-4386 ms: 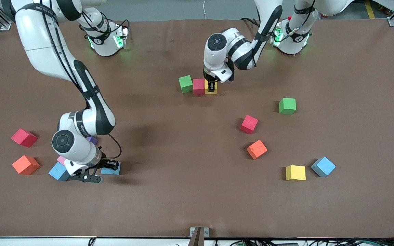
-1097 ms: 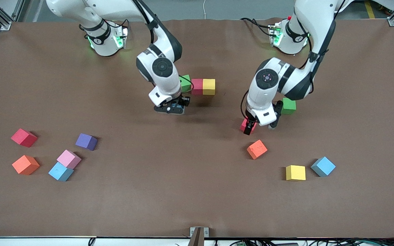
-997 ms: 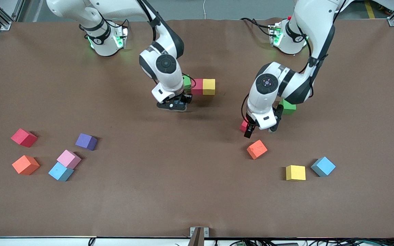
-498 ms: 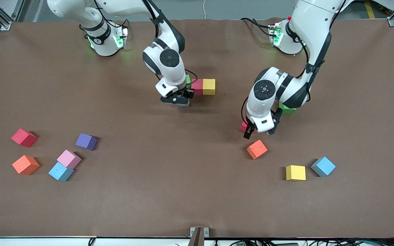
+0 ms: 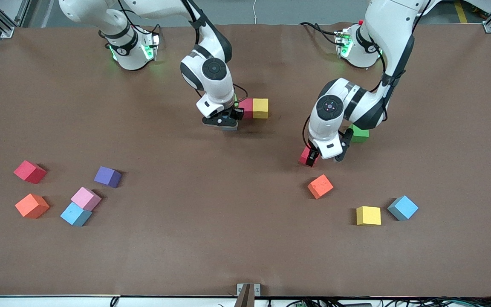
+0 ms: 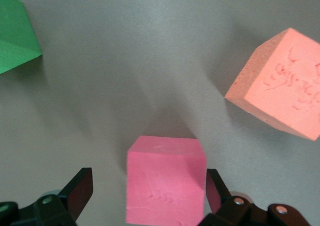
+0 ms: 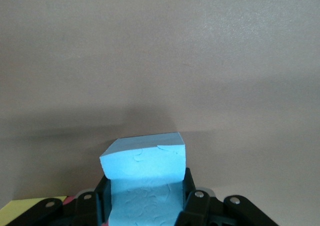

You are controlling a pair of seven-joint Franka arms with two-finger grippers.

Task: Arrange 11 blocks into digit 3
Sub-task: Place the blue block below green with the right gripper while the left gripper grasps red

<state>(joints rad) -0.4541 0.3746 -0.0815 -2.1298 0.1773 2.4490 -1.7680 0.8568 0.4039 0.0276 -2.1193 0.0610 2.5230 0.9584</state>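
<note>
Right gripper (image 5: pixel 225 123), clenched on 1 light blue block (image 7: pixel 145 178), hovers just beside the red block (image 5: pixel 246 108) of the row. Left gripper (image 5: pixel 323 157), arm bent down, straddles 1 pink-red block (image 6: pixel 165 180) with fingers spread, untouching.

The yellow foam cube in the row (image 5: pixel 260 108) touches a red foam cube (image 5: pixel 246 108) on the side toward the right arm's end. The right gripper (image 5: pixel 227 121) is over the table just beside this pair and holds a light blue foam cube (image 7: pixel 145 181).

Nearer the camera than the row, toward the left arm's end, lie:
- a green foam cube (image 5: pixel 359 133)
- a second red foam cube (image 5: pixel 305 156), between the fingers of the left gripper (image 6: pixel 149 198)
- an orange foam cube (image 5: pixel 320 186)
- a second yellow foam cube (image 5: pixel 368 215)
- another light blue foam cube (image 5: pixel 402 207)

Toward the right arm's end, well apart from the row, a purple foam cube (image 5: pixel 108 176) lies near a pink foam cube (image 5: pixel 85 198).
</note>
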